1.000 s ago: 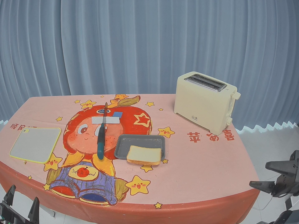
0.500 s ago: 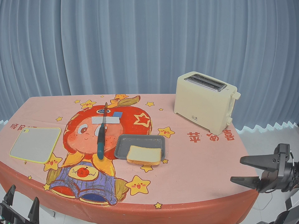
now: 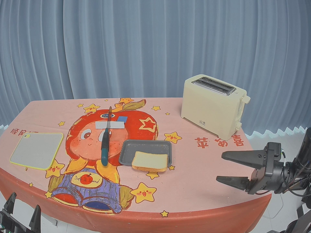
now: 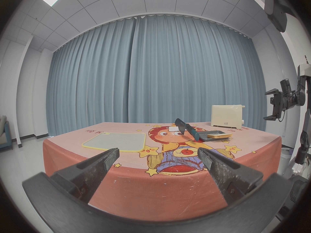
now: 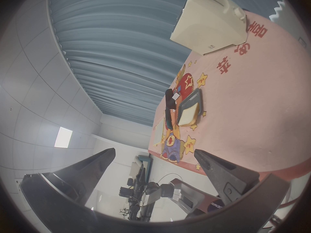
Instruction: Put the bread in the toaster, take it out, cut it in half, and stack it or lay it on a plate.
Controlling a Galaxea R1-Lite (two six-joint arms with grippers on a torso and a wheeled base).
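Wide open and empty, the right gripper (image 3: 220, 166) hangs over the table's near right edge, well apart from the bread (image 3: 150, 161), which lies on the near rim of the grey tray (image 3: 145, 145), left of the toaster (image 3: 212, 109). A 1-sided pinch could crush the soft slice or shove it off the tray. The left gripper (image 3: 25, 202), open and empty too, sits low at the near left. Red characters mark the cloth (image 3: 197, 182); a small logo marks the toaster's front.

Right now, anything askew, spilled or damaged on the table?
One thing: the bread lies across the near rim of the gray tray, overhanging it rather than flat inside. The knife is propped on a small rest, which looks deliberate. Nothing looks spilled or damaged.
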